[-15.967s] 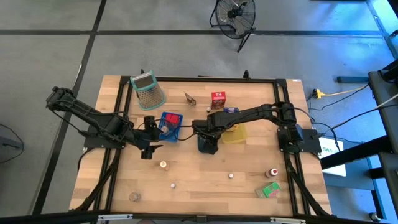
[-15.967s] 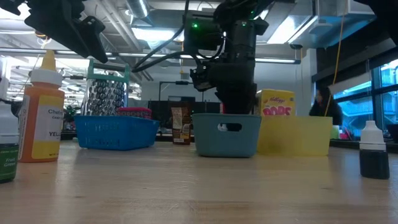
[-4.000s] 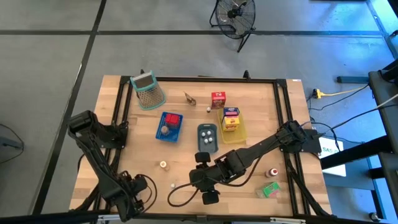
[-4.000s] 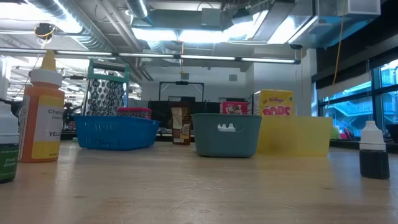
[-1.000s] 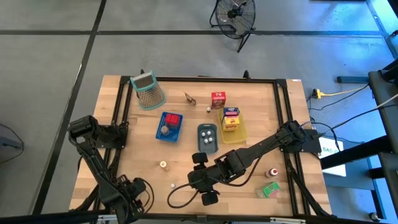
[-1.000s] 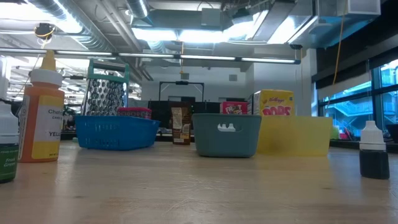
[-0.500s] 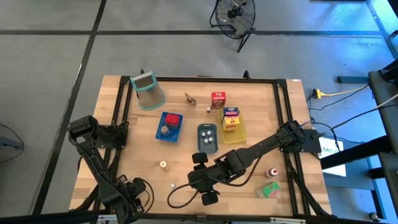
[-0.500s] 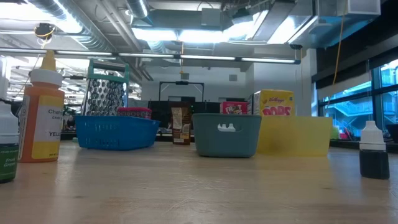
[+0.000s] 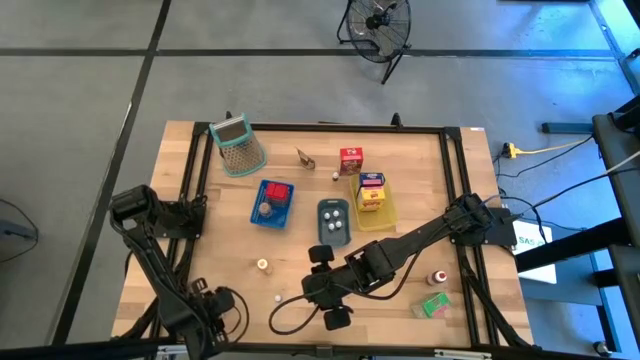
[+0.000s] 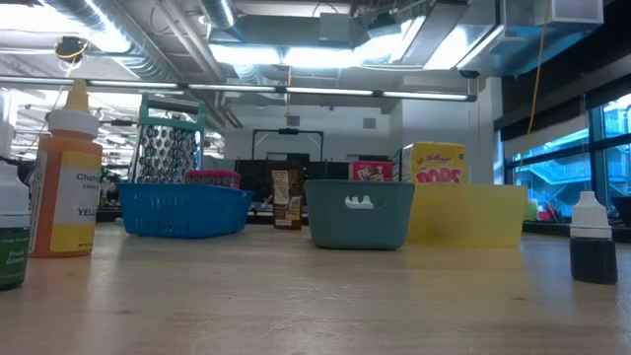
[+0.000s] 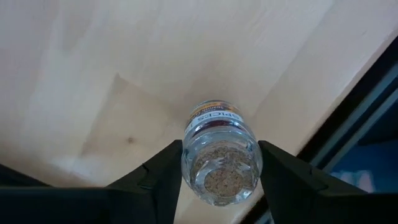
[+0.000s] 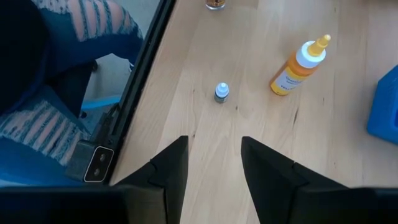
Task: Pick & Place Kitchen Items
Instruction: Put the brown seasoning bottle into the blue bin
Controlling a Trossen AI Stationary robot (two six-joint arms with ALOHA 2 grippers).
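Note:
In the left wrist view a small clear spice jar [image 11: 221, 163] with speckled contents stands between the two fingers of my left gripper [image 11: 221, 177]. In the high view that gripper [image 9: 214, 314] is at the table's near left corner. My right gripper [image 12: 214, 165] is open and holds nothing; it hovers over the table's near middle [image 9: 312, 290]. Ahead of it stand an orange squeeze bottle [image 12: 297, 66] and a tiny white-capped bottle [image 12: 221, 92]. A red-capped bottle [image 9: 437, 277] and a green carton [image 9: 432, 305] sit near the right near corner. My left gripper has the spice jar's round body [image 11: 186, 163] pinched between its two fingers, one on each side. The fingers come from above, pointing down. The jar is upright; whether its base is still on the wood I cannot tell.
The blue tray [image 9: 272, 203], the grey-blue tray [image 9: 334, 222] and the yellow tray [image 9: 384, 215] with cartons stand mid-table. The grater [image 9: 238, 145], a red carton [image 9: 350, 160] and a brown carton [image 9: 305, 158] are by the far edge. A person's leg [image 12: 56, 81] shows beyond the near edge.

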